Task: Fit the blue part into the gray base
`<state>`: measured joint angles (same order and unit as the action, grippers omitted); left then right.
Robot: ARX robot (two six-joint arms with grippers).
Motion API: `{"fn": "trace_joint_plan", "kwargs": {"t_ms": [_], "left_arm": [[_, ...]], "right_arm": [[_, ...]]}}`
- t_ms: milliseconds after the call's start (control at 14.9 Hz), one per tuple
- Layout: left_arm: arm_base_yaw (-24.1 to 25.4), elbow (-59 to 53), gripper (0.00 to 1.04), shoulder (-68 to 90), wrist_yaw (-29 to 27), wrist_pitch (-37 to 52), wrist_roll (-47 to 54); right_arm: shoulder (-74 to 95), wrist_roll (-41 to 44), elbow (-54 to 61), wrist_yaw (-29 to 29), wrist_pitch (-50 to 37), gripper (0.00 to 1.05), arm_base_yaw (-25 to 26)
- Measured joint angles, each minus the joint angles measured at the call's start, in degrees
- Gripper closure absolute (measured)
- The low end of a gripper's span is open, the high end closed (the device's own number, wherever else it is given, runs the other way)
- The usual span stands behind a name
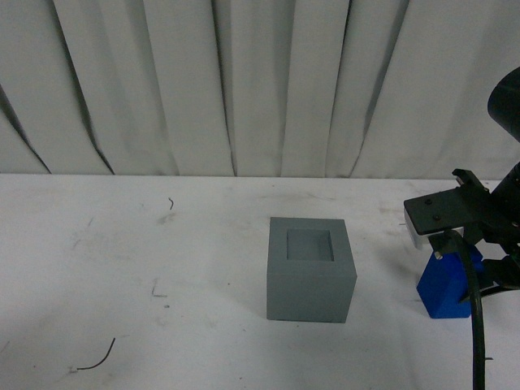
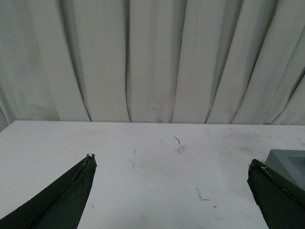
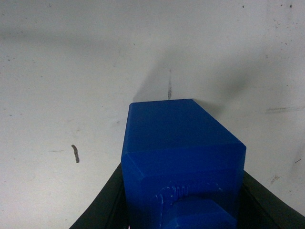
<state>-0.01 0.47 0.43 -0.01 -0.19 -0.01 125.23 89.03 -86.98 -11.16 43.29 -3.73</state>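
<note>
The gray base (image 1: 311, 270) is a matte cube with a square recess in its top, standing mid-table; one corner of it (image 2: 289, 162) shows in the left wrist view. At the right edge of the front view my right gripper (image 1: 461, 280) is shut on the blue part (image 1: 443, 288), which sits low by the table, well to the right of the base. The lower middle of the right wrist view is taken up by the blue part (image 3: 178, 157), clamped between black fingers (image 3: 102, 205). My left gripper (image 2: 171, 164) is open over bare table, its fingers (image 2: 71, 191) holding nothing.
The white table (image 1: 122, 268) carries scuff marks and a thin dark wire scrap (image 1: 99, 360) at the front left. A pleated white curtain (image 1: 244, 81) closes off the back. A black cable (image 1: 475, 317) hangs from the right arm.
</note>
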Motion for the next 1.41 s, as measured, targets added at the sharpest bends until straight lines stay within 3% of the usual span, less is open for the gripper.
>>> {"fn": "trace_joint_plan", "kwargs": {"t_ms": [471,1144,1413], "left_arm": [[0.0,0.0,0.07,0.0,0.0,0.0,0.0],[0.0,0.0,0.07,0.0,0.0,0.0,0.0],[0.0,0.0,0.07,0.0,0.0,0.0,0.0]], "right_arm": [[-6.6,-2.6,-6.7,-0.8,11.1,0.58,-0.8],[0.0,-13.3,-22.2,-2.2,20.7,0.58,-17.0],[2.4,-15.4,-24.3,-0.6,21.3,0.58,-18.4]]}}
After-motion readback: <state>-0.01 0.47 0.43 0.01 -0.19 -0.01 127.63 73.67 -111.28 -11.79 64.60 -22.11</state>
